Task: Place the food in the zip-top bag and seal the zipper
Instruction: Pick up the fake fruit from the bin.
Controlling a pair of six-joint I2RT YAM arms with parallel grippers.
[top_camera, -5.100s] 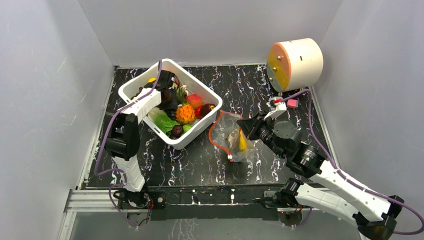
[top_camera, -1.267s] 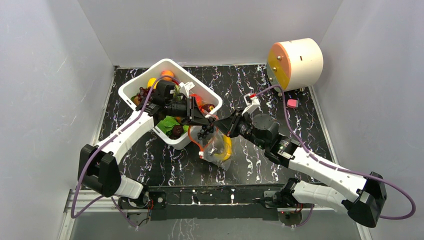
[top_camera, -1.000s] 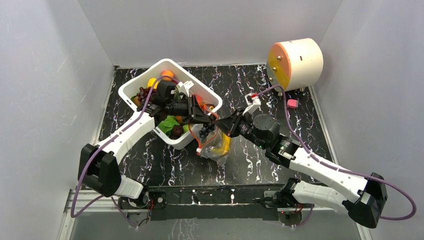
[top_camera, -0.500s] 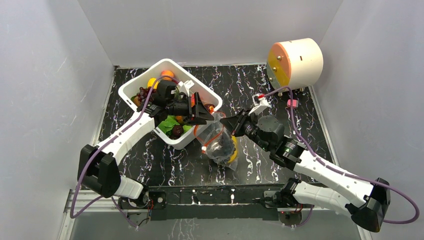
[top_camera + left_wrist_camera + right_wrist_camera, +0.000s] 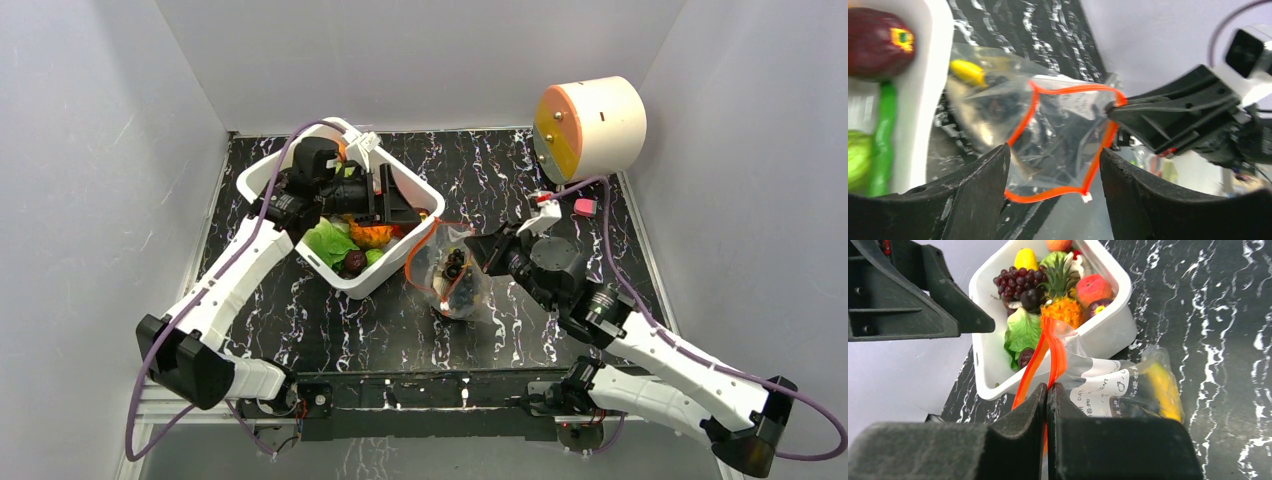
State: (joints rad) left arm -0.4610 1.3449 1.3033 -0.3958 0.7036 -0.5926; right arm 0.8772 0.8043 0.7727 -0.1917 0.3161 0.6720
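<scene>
The clear zip-top bag (image 5: 457, 283) lies right of the white tub, its mouth open, with dark grapes (image 5: 455, 265) and a yellow banana (image 5: 1160, 385) inside. My right gripper (image 5: 480, 250) is shut on the red zipper (image 5: 1054, 352) at the bag's right mouth edge; the pinch also shows in the left wrist view (image 5: 1113, 106). My left gripper (image 5: 403, 205) is open and empty above the tub's right side, facing the bag mouth (image 5: 1063, 125). More food lies in the tub: purple grapes (image 5: 1015, 277), an orange pineapple (image 5: 1063, 310) and greens (image 5: 1023, 330).
The white tub (image 5: 392, 270) stands at the left back, its near wall close to the bag. A cream drum with an orange face (image 5: 590, 125) stands at the back right, with a small pink item (image 5: 585, 207) beside it. Grey walls enclose the dark marbled table.
My left gripper carried dark grapes to the bag mouth, let them go into the bag and drew back over the tub. My right gripper shifted the bag a little to the right.
</scene>
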